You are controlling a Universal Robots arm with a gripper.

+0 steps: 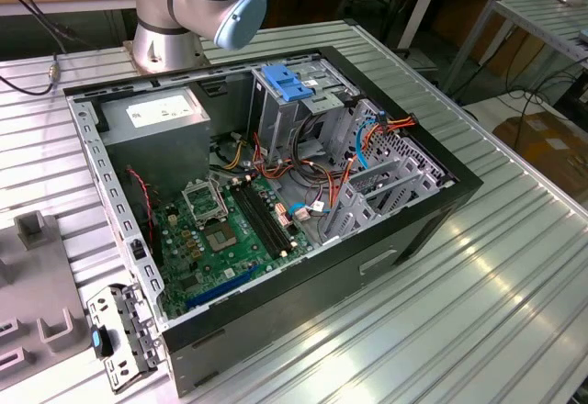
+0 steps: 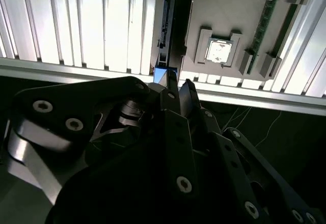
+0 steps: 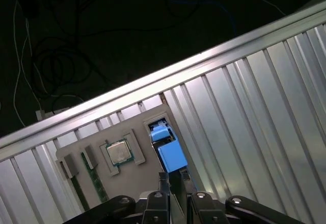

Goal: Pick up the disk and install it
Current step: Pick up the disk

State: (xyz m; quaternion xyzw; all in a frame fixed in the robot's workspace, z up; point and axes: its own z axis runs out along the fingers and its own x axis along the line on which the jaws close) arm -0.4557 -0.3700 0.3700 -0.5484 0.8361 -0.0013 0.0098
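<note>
Pinching blue-framed disk (image 3: 172, 157) between jaws

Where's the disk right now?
In the first wrist view the disk stands on edge in a slot of the grey tray, next to the CPU, with the gripper close by it.
</note>
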